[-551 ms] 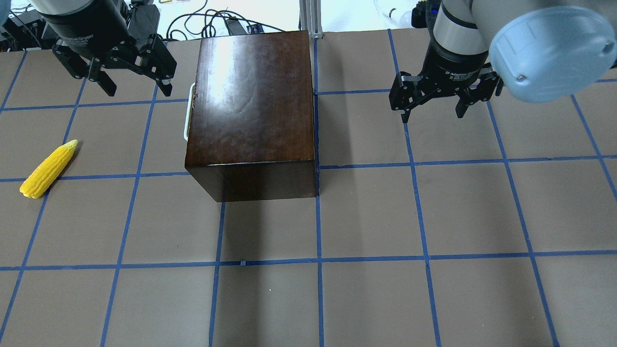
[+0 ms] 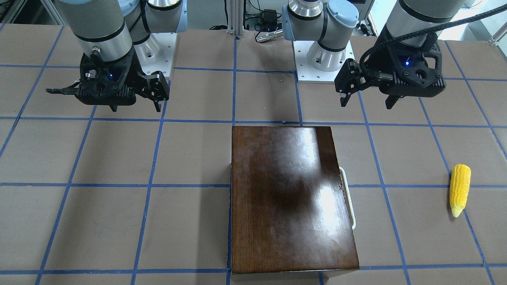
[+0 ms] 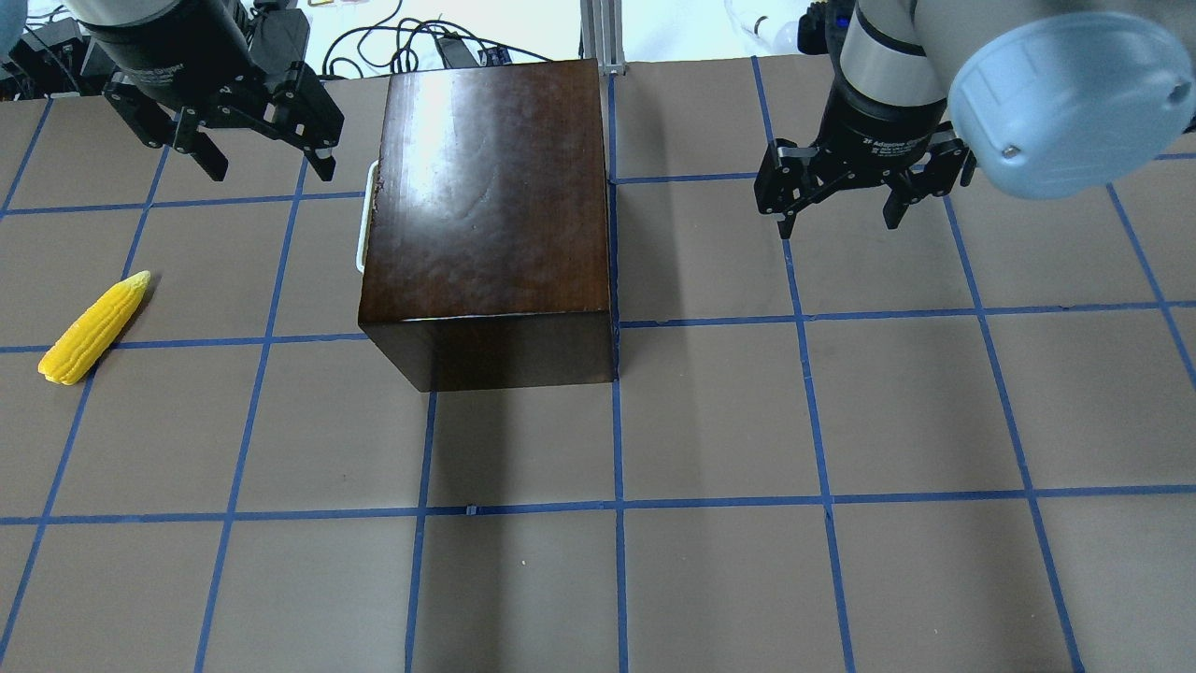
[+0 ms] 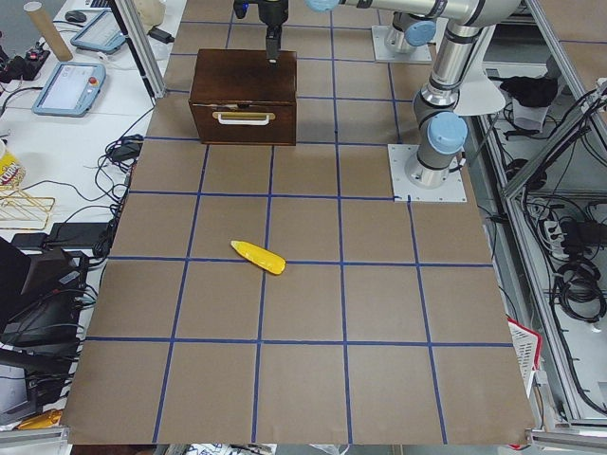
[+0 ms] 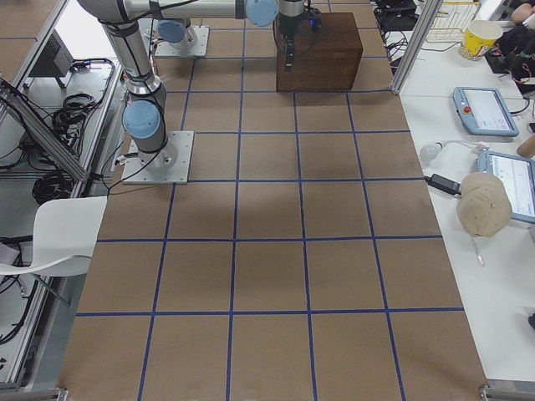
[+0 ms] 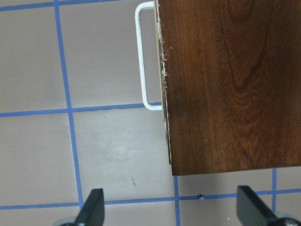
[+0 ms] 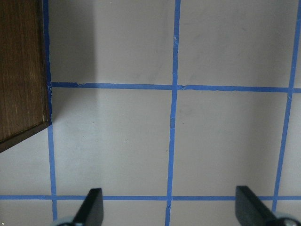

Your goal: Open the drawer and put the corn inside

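While the drawer (image 4: 243, 121) sits pushed fully into its glossy dark-brown box (image 3: 486, 187), only its white loop handle (image 6: 140, 56) sticks out, on the side of the box that faces the bench's left end. The box stands near the bench (image 3: 710, 579) edge farthest from the robot, about level with the gap between the two arm bases. The corn (image 3: 93, 329) lies flat on the bare bench well apart from the box, off toward the left end, its paler tip slanting toward the far edge. Nothing touches it.

The left pincer (image 3: 272, 175) hangs in the air on the handle side of the box, nearer the robot's edge than the handle, touching neither. Its jaws are spread wide and hold nothing. In its wrist view the two dark fingertips (image 6: 91, 207) straddle the nearest corner of the box from above, with the handle farther ahead.

The right pincer (image 3: 838, 227) hangs over open bench on the other side of the box, toward the right end, also spread wide and empty. Its wrist view shows only one corner of the box at the picture's edge and the blue tape grid (image 7: 174, 141) on the brown surface below.
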Motion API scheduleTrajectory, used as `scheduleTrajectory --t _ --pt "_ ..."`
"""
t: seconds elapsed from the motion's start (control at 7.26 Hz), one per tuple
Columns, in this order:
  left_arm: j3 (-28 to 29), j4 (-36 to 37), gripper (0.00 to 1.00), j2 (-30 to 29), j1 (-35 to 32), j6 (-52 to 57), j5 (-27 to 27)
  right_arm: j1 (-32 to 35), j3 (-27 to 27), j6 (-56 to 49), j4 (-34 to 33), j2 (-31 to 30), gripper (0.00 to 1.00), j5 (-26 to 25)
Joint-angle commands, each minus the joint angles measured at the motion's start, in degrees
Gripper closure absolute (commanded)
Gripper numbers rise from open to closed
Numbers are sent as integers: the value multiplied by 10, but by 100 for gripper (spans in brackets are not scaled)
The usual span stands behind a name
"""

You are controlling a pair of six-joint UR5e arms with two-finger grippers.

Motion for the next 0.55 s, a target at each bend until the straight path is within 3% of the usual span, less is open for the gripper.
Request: scheduleTrajectory --t 0.0,0.41 --pt "0 3 0 -2 0 0 -1 0 0 0 0 0 0 0" --pt "0 6 0 -3 0 0 -1 0 0 0 0 0 0 0"
